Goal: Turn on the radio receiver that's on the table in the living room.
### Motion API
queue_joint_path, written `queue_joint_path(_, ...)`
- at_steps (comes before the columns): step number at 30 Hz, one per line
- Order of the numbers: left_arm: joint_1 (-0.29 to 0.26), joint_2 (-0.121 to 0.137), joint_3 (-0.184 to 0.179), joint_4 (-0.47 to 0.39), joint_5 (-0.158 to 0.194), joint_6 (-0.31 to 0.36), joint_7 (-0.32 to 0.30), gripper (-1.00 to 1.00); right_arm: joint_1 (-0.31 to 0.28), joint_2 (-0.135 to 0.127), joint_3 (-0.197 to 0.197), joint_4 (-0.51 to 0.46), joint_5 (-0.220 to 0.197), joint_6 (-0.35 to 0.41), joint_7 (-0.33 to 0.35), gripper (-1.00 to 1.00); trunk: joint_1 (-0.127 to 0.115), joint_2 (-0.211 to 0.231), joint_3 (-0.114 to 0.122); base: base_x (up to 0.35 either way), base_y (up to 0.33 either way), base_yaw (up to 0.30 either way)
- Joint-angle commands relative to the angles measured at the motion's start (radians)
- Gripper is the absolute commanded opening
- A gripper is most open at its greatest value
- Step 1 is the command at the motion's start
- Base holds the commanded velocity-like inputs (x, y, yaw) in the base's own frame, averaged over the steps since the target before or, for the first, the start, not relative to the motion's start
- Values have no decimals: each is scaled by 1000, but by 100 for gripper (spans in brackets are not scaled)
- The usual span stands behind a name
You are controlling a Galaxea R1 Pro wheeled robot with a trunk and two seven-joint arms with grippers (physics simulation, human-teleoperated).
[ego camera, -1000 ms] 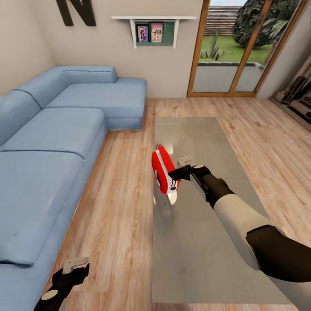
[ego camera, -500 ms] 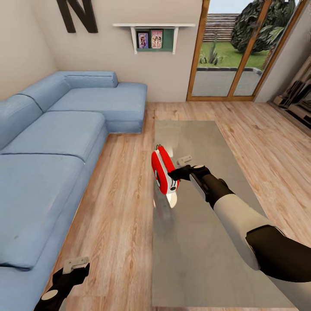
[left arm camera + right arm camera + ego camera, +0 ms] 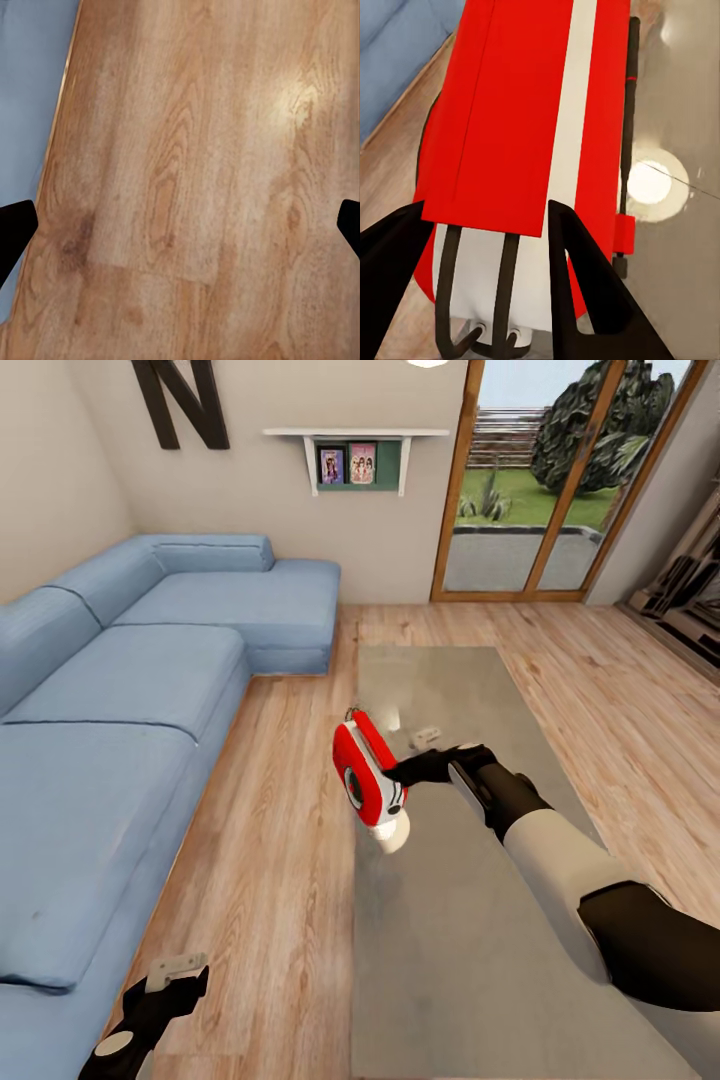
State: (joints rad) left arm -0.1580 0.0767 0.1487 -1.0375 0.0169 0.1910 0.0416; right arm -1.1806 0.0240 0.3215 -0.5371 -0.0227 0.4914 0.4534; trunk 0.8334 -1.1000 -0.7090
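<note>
The right gripper (image 3: 398, 772) was closed on the red radio (image 3: 364, 774), holding it tilted at the table's (image 3: 450, 920) near-sofa edge, so switching it on seemingly still called for pressing its face, while the left gripper (image 3: 165, 982) hung open over the floor

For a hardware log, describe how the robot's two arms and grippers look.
The right arm has a white forearm shell between black elbow and wrist segments, ending in the black right gripper with slim tapered fingers. The left gripper is black with a pale grey bracket on top and a round grey joint cap.
</note>
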Motion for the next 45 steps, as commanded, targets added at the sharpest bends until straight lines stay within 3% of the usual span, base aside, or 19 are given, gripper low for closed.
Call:
queue_joint_path(1, 0, 0, 0, 0, 0, 0, 0, 100, -1, -23, -3, -2, 0, -2, 62, -100, 0, 0, 0, 0, 0, -7)
queue_joint_path(3, 0, 0, 0, 0, 0, -1, 0, 100, -1, -49, -3, -3, 1, -1, 118, -100, 0, 0, 1, 0, 0, -5)
queue_joint_path(4, 0, -1, 0, 0, 1, -1, 0, 100, -1, -89, -4, -10, 1, 11, 203, -100, 0, 0, 1, 0, 0, -1)
queue_joint_path(5, 0, -1, 0, 0, 1, -1, 0, 100, -1, -105, -4, -19, 1, 28, 255, -100, 0, 0, 1, 0, 0, 0)
queue_joint_path(9, 0, -1, -1, -1, 2, -4, -1, 100, -1, -142, -2, -31, 12, 100, 451, -100, 0, 0, 1, 0, 0, 0)
queue_joint_path(10, 0, -1, -2, -1, 3, -3, -2, 100, -1, -146, -1, -31, 15, 102, 470, -100, 0, 0, 1, 0, 0, 0)
queue_joint_path(11, 0, -1, -20, -3, 4, -3, -9, 100, -1, -160, 2, -31, 26, 106, 556, -100, 0, 0, 1, 0, 0, 0)
queue_joint_path(12, 0, -1, -42, -4, 5, -3, -20, -100, -1, -171, 4, -29, 38, 107, 624, -100, 0, 0, 1, 0, 0, 0)
queue_joint_path(17, 0, -4, -123, -19, 8, 4, -33, -100, -1, -199, 5, -23, 94, 100, 736, -100, 0, 0, 1, 0, 0, 0)
queue_joint_path(21, 0, -66, -143, -82, 2, 10, -32, -100, -1, -203, 5, -8, 97, 98, 751, -100, 0, 0, 1, 0, 0, 0)
queue_joint_path(23, 0, -106, -185, -98, 0, 22, -32, -100, -1, -203, 5, 5, 97, 98, 754, -100, 0, 0, 1, 0, 0, 0)
queue_joint_path(24, -2, -146, -242, -132, -16, 71, -31, -100, -1, -203, 5, 9, 97, 98, 759, -100, 0, 0, 1, 0, 0, 0)
queue_joint_path(27, -21, -242, -314, -198, -125, 202, -31, -100, -1, -203, 6, 14, 96, 98, 782, -100, 0, 0, 1, 0, 0, 0)
queue_joint_path(28, -40, -251, -331, -226, -205, 261, -33, -100, -1, -203, 6, 16, 97, 98, 791, -100, 0, 0, 1, 0, 0, 0)
queue_joint_path(29, -62, -251, -349, -247, -260, 303, -36, -100, -1, -203, 6, 17, 98, 98, 796, -100, 0, 0, 1, 0, 0, 0)
queue_joint_path(33, -138, -251, -383, -264, -306, 383, -51, -100, -1, -203, 6, 18, 98, 98, 801, -100, 0, 0, 1, 0, 0, 0)
queue_joint_path(36, -187, -251, -391, -306, -294, 441, -65, -100, -1, -203, 7, 19, 99, 97, 801, -100, 0, 0, 1, 0, 0, 0)
queue_joint_path(39, -233, -251, -397, -335, -206, 505, -87, -100, -1, -202, 7, 19, 103, 96, 801, -100, 0, 0, 1, 0, 0, 0)
queue_joint_path(45, -300, -251, -460, -286, -145, 520, -97, -100, -1, -201, 8, 19, 107, 96, 801, -100, 0, 0, 1, 0, 0, 0)
